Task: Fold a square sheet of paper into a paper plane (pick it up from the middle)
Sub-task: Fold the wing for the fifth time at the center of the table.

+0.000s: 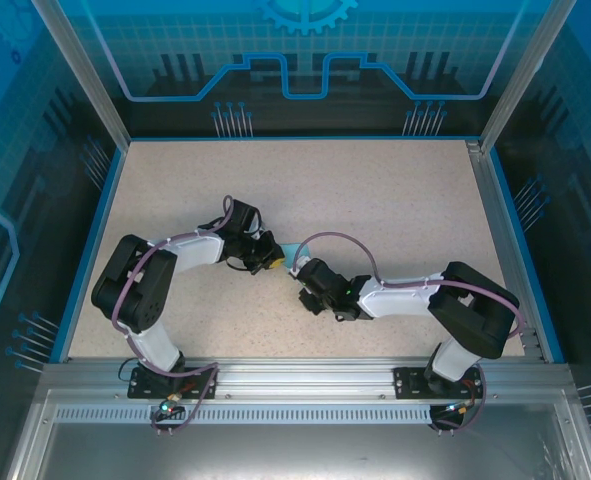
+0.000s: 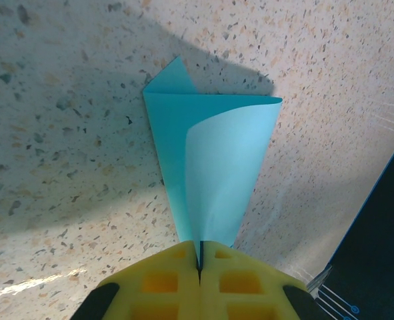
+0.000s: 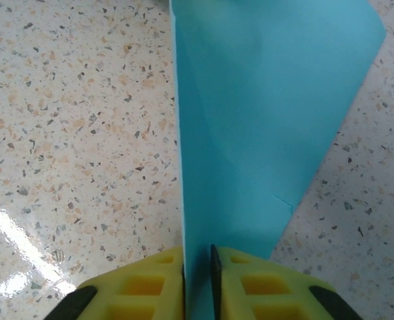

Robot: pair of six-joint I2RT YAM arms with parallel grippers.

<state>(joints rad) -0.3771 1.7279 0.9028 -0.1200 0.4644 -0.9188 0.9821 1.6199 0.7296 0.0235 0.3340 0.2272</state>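
Observation:
The square sheet of paper is folded into a light blue paper plane, a narrow kite shape held just above the tabletop between both arms. In the left wrist view the paper plane fans out from its sharp point, one flap curling open. My left gripper is shut on that point, yellow pads pressed together. In the right wrist view the paper plane stands on edge, and its folded edge runs down between the pads of my right gripper, which is part open around it with a narrow gap. The two grippers almost touch.
The speckled beige table spreads out behind and beside the arms. Blue rails edge its sides, and a metal frame runs along the near edge by the arm bases.

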